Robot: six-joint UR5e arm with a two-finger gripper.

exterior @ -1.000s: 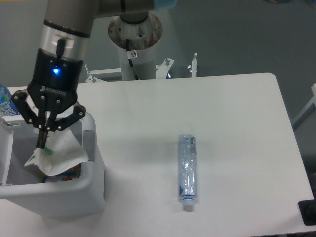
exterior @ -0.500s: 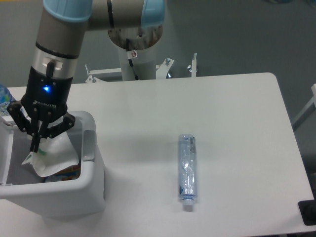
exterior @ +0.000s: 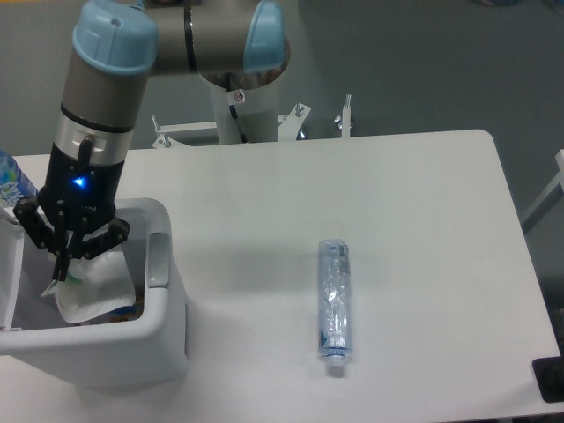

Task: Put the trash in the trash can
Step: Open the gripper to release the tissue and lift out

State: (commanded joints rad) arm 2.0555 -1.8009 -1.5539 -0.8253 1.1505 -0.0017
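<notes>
1. Gripper (exterior: pixel 62 269), blue light lit, lettering unreadable, pinches the crumpled wrapper (exterior: pixel 91 289) inside the white trash can (exterior: pixel 163 330).
2. Wrapper's small green print is illegible.
3. Slim clear bottle (exterior: pixel 334 300) lies on the white table (exterior: pixel 423 220), well apart from the can.
4. Blue-labelled bottle (exterior: pixel 11 183) at left edge; grey floor behind.

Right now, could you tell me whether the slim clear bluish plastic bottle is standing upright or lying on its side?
Lying on its side. The slim clear bluish plastic bottle rests lengthwise on the white table, cap toward the near edge.
</notes>
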